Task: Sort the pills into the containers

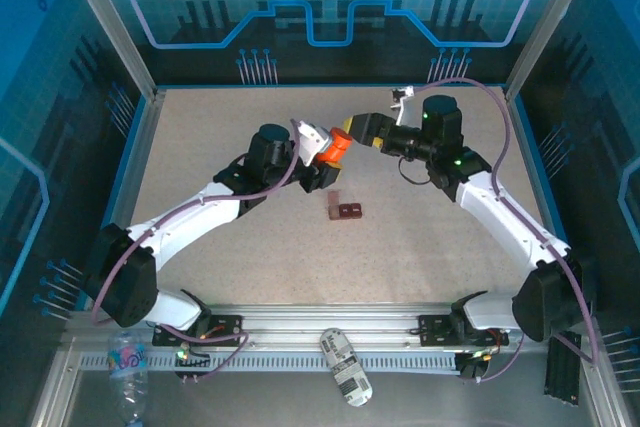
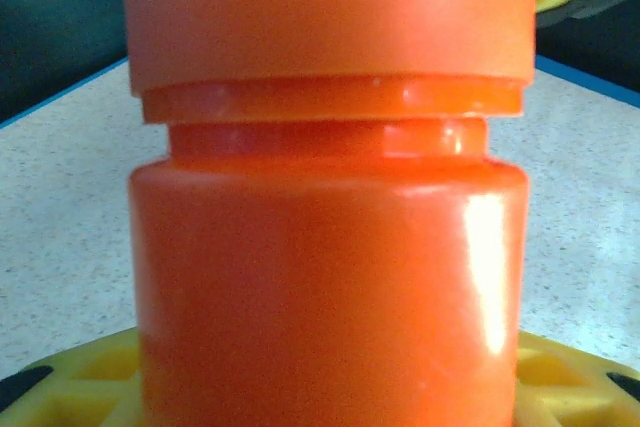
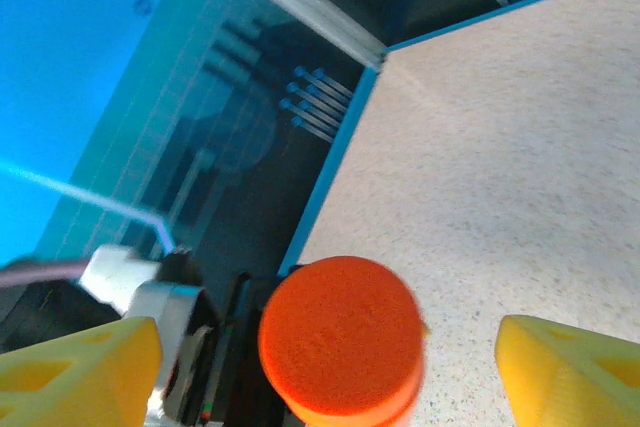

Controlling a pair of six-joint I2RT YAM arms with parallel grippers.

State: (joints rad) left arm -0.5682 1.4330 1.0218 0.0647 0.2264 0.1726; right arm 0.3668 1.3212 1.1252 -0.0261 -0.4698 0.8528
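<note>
My left gripper (image 1: 318, 143) is shut on the body of a bright orange bottle (image 1: 332, 148) and holds it above the table's middle, cap toward the right arm. In the left wrist view the orange bottle (image 2: 330, 277) stands close up, with a yellow finger (image 2: 70, 387) on each side of it. My right gripper (image 3: 330, 377) is open, its yellow fingers (image 3: 80, 372) wide on either side of the orange cap (image 3: 340, 347) and apart from it. The containers (image 1: 347, 210), a small dark red-brown box, lie on the table just in front of the bottle. The pills are hidden.
The speckled table (image 1: 230, 127) is fenced by blue edges and metal posts. A clear plastic bottle (image 1: 128, 362) and a white labelled bottle (image 1: 345, 367) lie by the near rail, outside the work area.
</note>
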